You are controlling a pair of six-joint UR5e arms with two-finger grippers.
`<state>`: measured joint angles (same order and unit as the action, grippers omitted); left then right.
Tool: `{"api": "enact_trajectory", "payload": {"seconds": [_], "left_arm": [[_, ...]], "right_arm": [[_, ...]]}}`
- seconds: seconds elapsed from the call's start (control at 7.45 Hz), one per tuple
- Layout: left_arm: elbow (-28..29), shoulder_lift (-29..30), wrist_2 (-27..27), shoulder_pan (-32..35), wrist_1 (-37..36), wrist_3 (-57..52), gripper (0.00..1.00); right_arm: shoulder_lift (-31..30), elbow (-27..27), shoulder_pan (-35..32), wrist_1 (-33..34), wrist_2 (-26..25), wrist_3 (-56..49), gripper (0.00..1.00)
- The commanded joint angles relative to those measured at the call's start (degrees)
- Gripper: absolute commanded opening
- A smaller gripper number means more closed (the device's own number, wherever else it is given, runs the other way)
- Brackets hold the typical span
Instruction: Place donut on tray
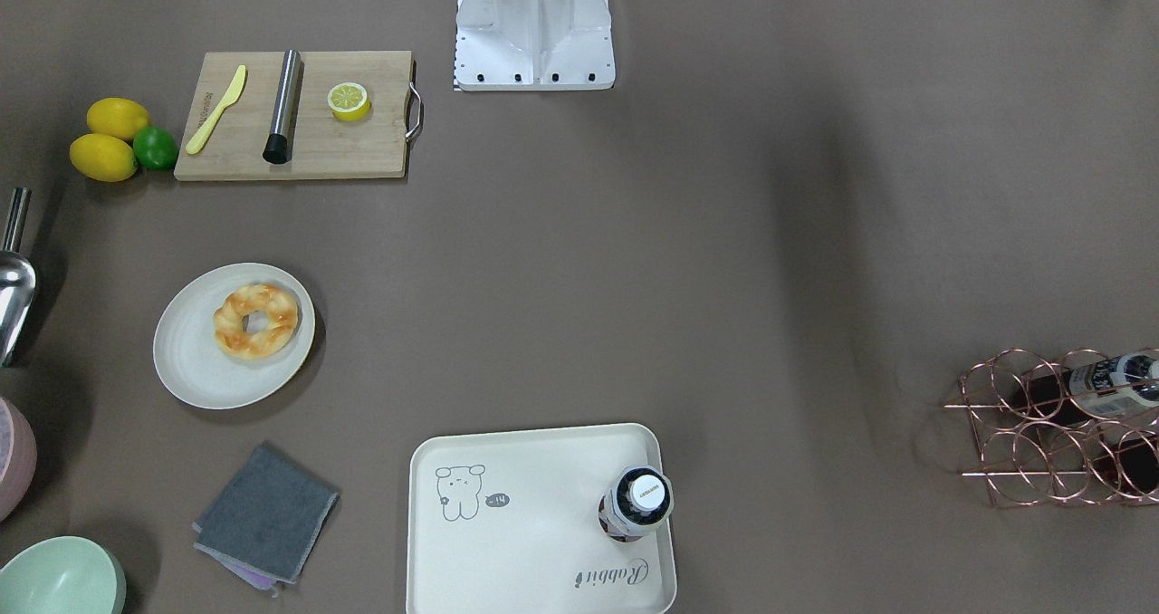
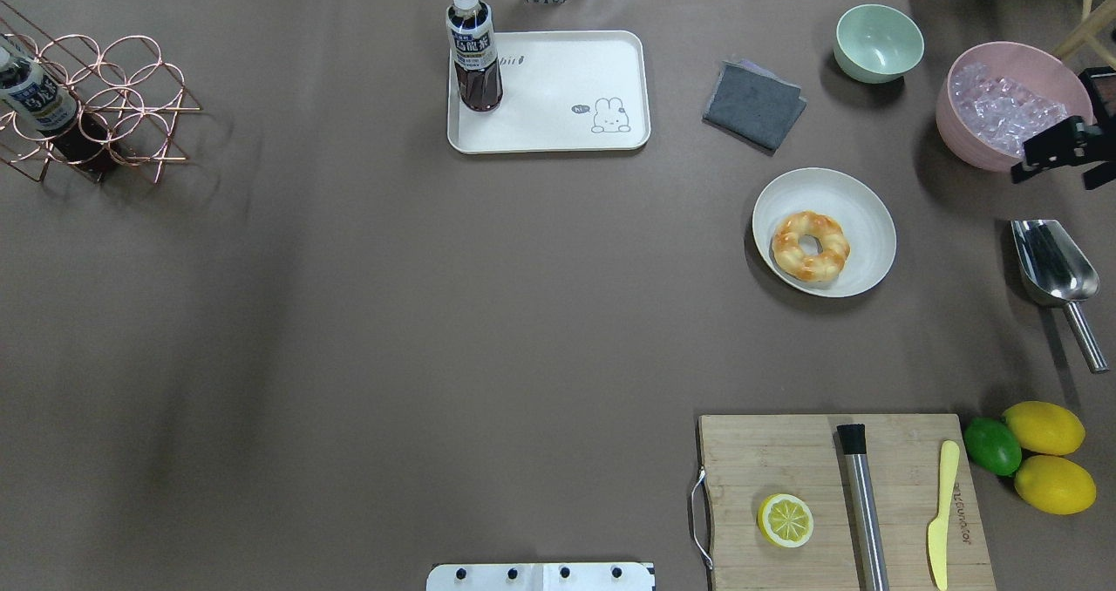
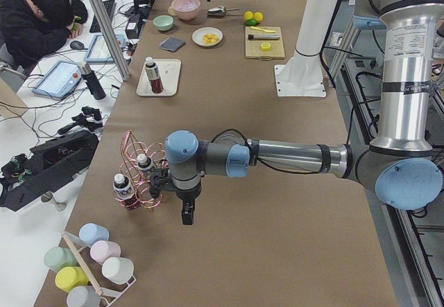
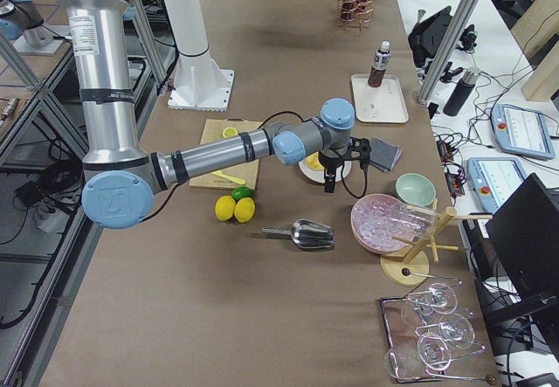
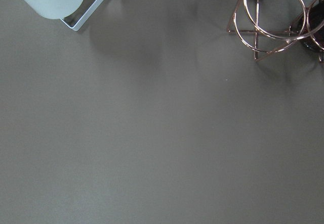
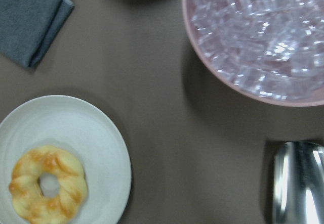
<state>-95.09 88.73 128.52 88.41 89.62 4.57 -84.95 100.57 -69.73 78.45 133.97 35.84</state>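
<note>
The donut is golden with orange-brown glaze and lies on a round off-white plate. It also shows in the front view and at the lower left of the right wrist view. The cream tray with the rabbit drawing lies at the table's far side, well apart from the plate. My right gripper hangs above the table between the plate and the pink bowl; I cannot tell whether it is open. My left gripper points down beside the copper rack, far from the donut; I cannot tell its state.
A dark drink bottle stands on the tray's corner. A grey cloth, green bowl, pink bowl of ice and metal scoop surround the plate. A cutting board holds a halved lemon.
</note>
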Motion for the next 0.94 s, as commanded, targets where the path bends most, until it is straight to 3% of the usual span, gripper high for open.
{"api": "enact_trajectory", "payload": {"seconds": [0.0, 0.4, 0.8], "left_arm": [[0.25, -0.14, -0.20, -0.43, 0.03, 0.00, 0.98], [0.34, -0.14, -0.20, -0.43, 0.03, 0.00, 0.98], [0.34, -0.14, -0.20, -0.43, 0.12, 0.00, 0.98]], "right_arm": [[3.11, -5.89, 8.80, -12.85, -5.01, 17.03, 1.00], [4.35, -14.86, 12.86, -21.91, -8.53, 18.13, 1.00], [5.23, -15.23, 14.45, -22.02, -8.73, 18.13, 0.99]]}}
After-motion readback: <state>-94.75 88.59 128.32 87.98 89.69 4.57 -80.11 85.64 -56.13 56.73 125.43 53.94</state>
